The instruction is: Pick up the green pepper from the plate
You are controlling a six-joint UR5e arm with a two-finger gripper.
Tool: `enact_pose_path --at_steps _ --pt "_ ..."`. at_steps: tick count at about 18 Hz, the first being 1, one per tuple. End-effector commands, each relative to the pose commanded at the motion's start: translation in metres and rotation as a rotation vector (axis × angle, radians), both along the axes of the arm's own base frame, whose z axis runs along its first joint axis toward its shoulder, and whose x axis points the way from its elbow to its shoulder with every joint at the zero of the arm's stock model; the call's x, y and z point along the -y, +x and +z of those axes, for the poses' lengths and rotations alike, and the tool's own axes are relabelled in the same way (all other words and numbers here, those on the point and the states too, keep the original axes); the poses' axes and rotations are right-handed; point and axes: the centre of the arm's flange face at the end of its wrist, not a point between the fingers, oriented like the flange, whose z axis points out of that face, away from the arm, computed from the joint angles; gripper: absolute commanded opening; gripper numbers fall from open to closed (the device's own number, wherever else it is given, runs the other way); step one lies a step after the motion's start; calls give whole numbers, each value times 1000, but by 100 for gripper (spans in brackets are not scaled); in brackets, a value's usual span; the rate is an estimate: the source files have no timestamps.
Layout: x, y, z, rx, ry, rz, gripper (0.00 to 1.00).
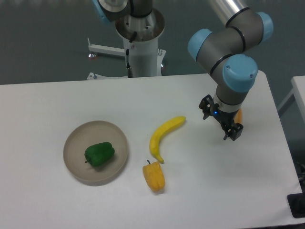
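One green pepper (99, 154) lies on the plate (76, 138); no writing legible.

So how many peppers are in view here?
2. The green pepper lies on the plate. The yellow pepper lies on the table right of the plate, just below the banana. An orange thing behind the gripper is mostly hidden.

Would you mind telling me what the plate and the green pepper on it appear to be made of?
The plate looks like matte ceramic or moulded plastic: even beige-grey, no glare, soft raised rim; which one the picture cannot settle. The green pepper has a glossy, waxy skin with small highlights on its lumps. That fits real produce or a plastic replica; its very uniform colour hints at plastic, but that stays open.
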Motion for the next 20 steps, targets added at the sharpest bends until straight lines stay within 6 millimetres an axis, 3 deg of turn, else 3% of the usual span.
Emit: enact_pose_path --at_steps 6,9,12,13,14,17,20 --pt "1 4 -1 14 8 -2 100" --pt "-4 21 2 16 6 10 100" --pt "-18 63 18 6 24 82 100" --pt "-33 94 23 9 30 91 100" --pt "-42 113 20 16 28 104 100" --pt "-76 201 5 48 13 147 100" --pt "-99 254 -19 121 1 135 100"
